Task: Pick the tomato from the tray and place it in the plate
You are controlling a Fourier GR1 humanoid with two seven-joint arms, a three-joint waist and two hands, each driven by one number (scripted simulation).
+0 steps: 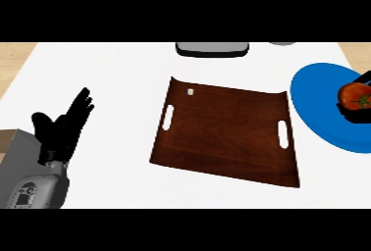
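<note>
Left hand sits nearest, lower left of frame, fingers straight and spread upward, resting and holding nothing. Wooden tray lies mid-frame with only a small white thing on it. Tomato shows at the right edge, over the blue plate, with the right hand curled round it from below. Judgement: the tomato is held over the plate for release; whether it touches the plate cannot be told.

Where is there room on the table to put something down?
The tray is bare but for a small white thing. The counter is free between the left hand and the tray, and in front of it. It is crowded at the plate, where the right hand holds the tomato.
</note>
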